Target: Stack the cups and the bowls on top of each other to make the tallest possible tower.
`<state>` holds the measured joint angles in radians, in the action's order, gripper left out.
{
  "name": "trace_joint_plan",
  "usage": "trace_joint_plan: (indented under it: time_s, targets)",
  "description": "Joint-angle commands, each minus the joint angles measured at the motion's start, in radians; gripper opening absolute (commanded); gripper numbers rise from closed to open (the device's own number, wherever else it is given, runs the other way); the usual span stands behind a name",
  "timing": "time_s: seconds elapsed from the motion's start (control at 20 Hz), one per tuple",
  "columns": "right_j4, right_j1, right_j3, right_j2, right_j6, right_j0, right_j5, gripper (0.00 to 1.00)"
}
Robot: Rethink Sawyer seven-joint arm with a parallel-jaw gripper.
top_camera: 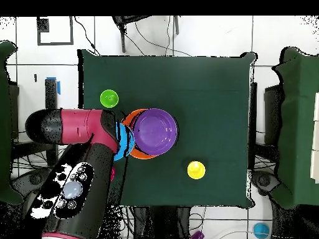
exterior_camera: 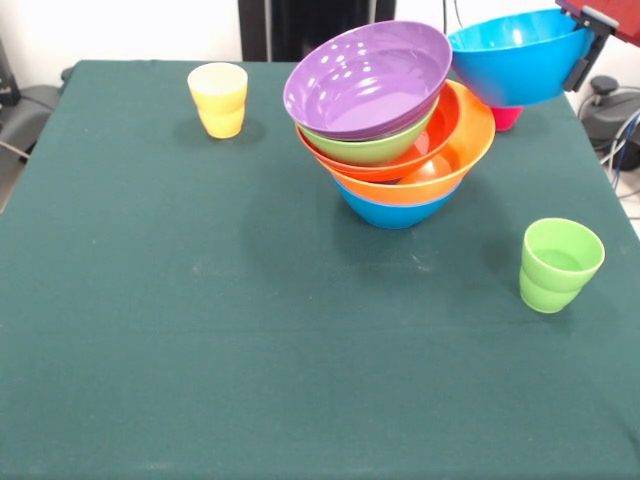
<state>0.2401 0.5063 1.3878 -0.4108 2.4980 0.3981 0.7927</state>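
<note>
- Blue bowl (exterior_camera: 520, 55) is hanging tilted in the air at the table's far right corner in the front view, its right rim pinched by the black gripper (exterior_camera: 583, 60), which is clamped on that rim below a red piece of the arm (exterior_camera: 605, 15).
- Just below that raised bowl, a red-pink cup (exterior_camera: 507, 117) is peeking out, mostly hidden behind it.
- Immediately left of the raised bowl, the tower (exterior_camera: 395, 130) is leaning: a purple bowl (exterior_camera: 365, 80) is sitting tipped on top, nested in a lime green bowl (exterior_camera: 375, 150), then an orange-red bowl (exterior_camera: 455, 125), a yellow-orange bowl (exterior_camera: 410, 185) and a blue one (exterior_camera: 390, 212) at the bottom.
- Green cup (exterior_camera: 560, 263) is standing upright near the table's right edge, well apart from the tower; a yellow cup (exterior_camera: 218, 98) is standing upright near the far edge on the left.
- Dark green tablecloth (exterior_camera: 200, 350) is lying bare across the whole near half and the left side, leaving wide room there.
- Seen from overhead, the red and black arm (top_camera: 78, 134) is covering the raised bowl almost entirely, only a blue sliver (top_camera: 124, 142) showing beside the purple bowl (top_camera: 156, 131); the gripper itself is hidden in that view.
- Both free cups, green (top_camera: 109, 98) and yellow (top_camera: 195, 169), are looking empty from above.
</note>
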Motion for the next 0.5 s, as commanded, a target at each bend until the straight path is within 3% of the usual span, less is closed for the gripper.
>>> trace_joint_plan:
  time_s: [0.05,0.5]
  targets:
    - [-0.09,-0.031,0.03,0.11,-0.036,-0.013,-0.062,0.0]
    - [-0.093,-0.072,-0.004,0.116,-0.041,-0.024,-0.085,0.0]
